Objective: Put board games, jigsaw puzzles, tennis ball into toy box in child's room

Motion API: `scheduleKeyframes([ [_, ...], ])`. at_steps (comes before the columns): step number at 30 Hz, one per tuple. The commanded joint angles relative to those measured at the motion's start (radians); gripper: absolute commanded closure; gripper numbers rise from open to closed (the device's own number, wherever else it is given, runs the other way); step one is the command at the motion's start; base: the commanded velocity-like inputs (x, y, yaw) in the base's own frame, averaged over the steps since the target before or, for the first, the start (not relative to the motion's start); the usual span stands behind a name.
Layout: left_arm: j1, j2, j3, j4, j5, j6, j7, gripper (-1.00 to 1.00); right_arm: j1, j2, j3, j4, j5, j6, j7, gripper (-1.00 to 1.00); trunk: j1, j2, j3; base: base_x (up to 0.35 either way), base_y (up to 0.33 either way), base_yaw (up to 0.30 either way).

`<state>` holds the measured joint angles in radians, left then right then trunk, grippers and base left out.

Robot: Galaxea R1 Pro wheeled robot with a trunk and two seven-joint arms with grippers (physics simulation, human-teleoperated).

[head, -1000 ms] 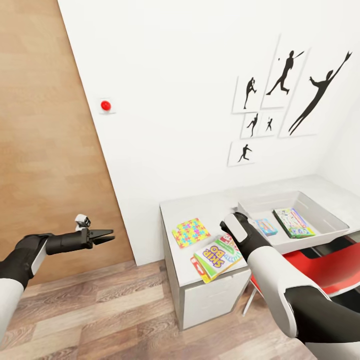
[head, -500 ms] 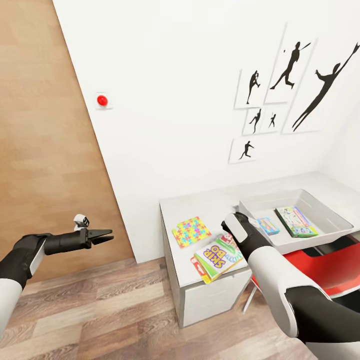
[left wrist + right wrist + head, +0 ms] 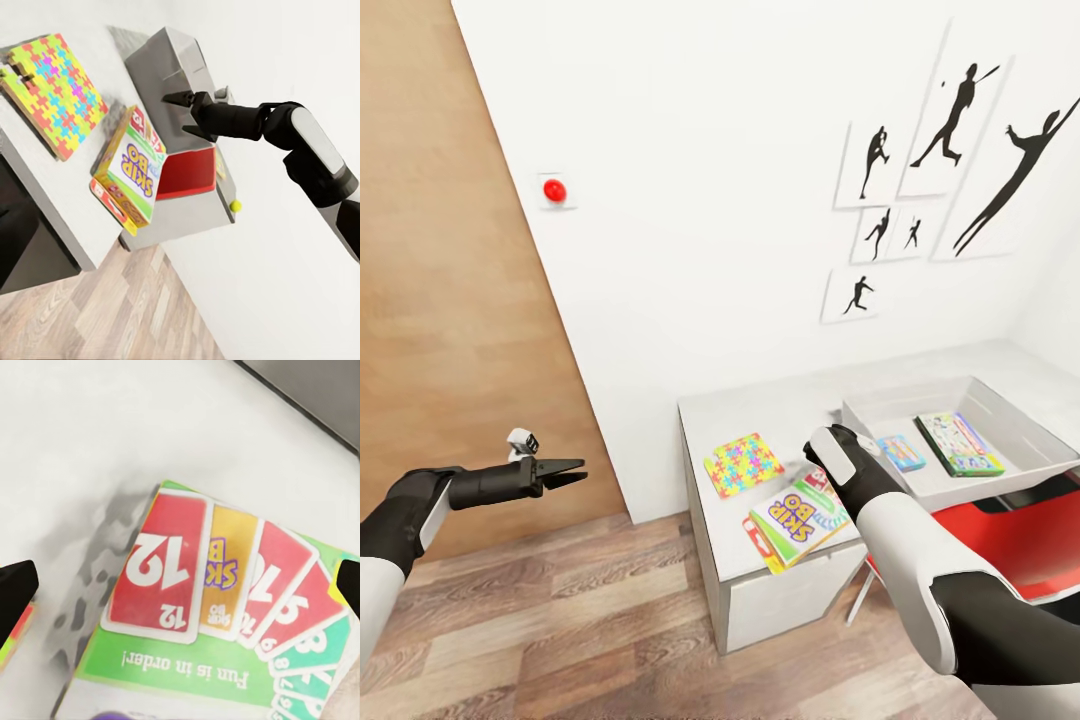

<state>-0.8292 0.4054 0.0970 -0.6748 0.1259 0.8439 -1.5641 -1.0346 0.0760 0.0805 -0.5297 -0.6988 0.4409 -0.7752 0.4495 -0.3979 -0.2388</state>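
the board game reads "skip bo" and "fun is in order!" under the open, empty right pincer.

The left arm reaches forward from the lower left of the head view, forearm roughly level, and the left end effector has its two dark fingers apart, with a gap between the tips. The right arm bends at the elbow and angles forward and down. The right end effector points downward with its fingers apart, apparently gripping nothing.
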Motion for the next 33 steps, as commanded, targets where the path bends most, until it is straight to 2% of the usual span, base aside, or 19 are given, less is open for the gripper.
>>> scheduleKeyframes([
  [1, -0.001, 0.000, 0.000, 0.000, 0.000, 0.011, -0.004, -1.00, -0.001, -0.001, 0.005, -0.001, -0.006, 0.005, -0.007, -1.00, 0.001, -0.002, -0.004, 0.007, 0.000, 0.000],
  [33, -0.001, 0.000, 0.000, 0.000, 0.000, 0.011, -0.003, -1.00, 0.000, -0.001, 0.005, 0.000, -0.005, -0.016, -0.007, -1.00, 0.001, -0.002, -0.056, 0.050, 0.019, 0.000],
])
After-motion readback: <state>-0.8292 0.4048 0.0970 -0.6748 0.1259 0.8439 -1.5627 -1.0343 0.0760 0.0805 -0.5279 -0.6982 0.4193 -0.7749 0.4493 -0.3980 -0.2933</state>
